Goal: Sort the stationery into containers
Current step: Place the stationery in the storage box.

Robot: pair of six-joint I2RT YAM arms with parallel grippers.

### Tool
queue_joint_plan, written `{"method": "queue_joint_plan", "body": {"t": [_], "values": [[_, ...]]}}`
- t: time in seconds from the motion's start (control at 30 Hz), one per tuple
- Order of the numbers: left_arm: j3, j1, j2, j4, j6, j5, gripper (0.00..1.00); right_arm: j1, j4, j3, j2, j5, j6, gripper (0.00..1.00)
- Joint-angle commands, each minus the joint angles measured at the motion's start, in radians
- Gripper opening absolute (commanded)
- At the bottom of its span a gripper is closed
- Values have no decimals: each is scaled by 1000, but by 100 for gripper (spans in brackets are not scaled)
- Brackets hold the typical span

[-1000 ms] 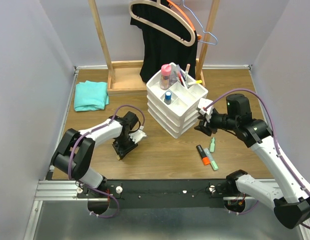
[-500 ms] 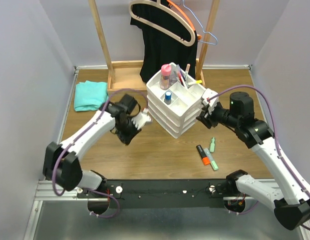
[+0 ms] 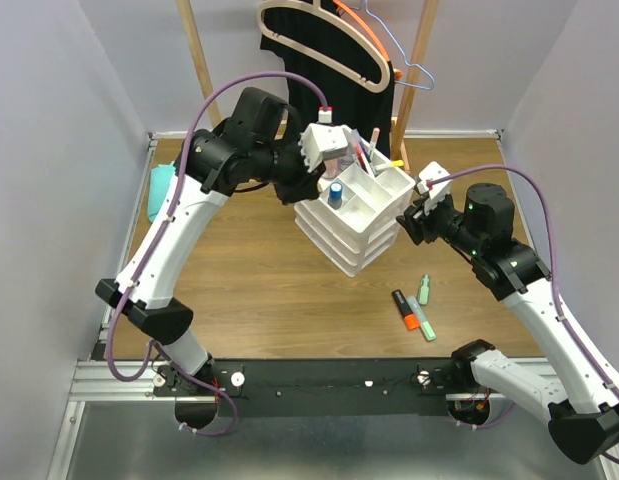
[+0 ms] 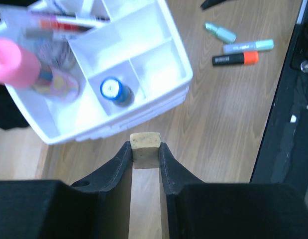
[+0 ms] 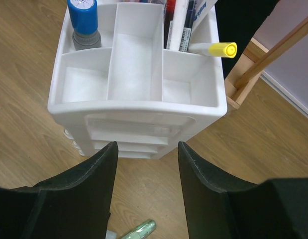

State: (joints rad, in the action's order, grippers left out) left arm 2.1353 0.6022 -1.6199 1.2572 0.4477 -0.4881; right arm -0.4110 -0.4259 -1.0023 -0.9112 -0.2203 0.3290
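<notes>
**Eraser at the tray, three highlighters left to sort**

The organiser's (image 3: 349, 235) top tray already holds the pink-capped bottle (image 4: 14, 62), the blue-capped tube (image 5: 83, 20) and a cluster of pens (image 5: 181, 22). The left fingers (image 4: 121, 159) pinch the tan eraser (image 4: 145, 141) in a narrow hold, raised near the tray's rim and not yet dropped. The right fingers (image 5: 101, 169) stand wide and empty, facing the organiser's front. An orange highlighter (image 3: 407, 311) and two pale green ones (image 3: 423, 289) lie unsorted on the worktop (image 3: 259, 290).
</notes>
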Motion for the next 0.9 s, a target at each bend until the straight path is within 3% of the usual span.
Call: {"method": "queue_joint_plan", "body": {"t": [0.0, 0.3, 0.87], "values": [[118, 45, -63, -19, -38, -46, 0, 8, 38, 4, 11, 50, -13, 59], [94, 180, -170, -54, -93, 31, 0, 11, 44, 36, 38, 53, -24, 60], [129, 191, -296, -81, -106, 85, 0, 20, 47, 59, 63, 50, -39, 60]]}}
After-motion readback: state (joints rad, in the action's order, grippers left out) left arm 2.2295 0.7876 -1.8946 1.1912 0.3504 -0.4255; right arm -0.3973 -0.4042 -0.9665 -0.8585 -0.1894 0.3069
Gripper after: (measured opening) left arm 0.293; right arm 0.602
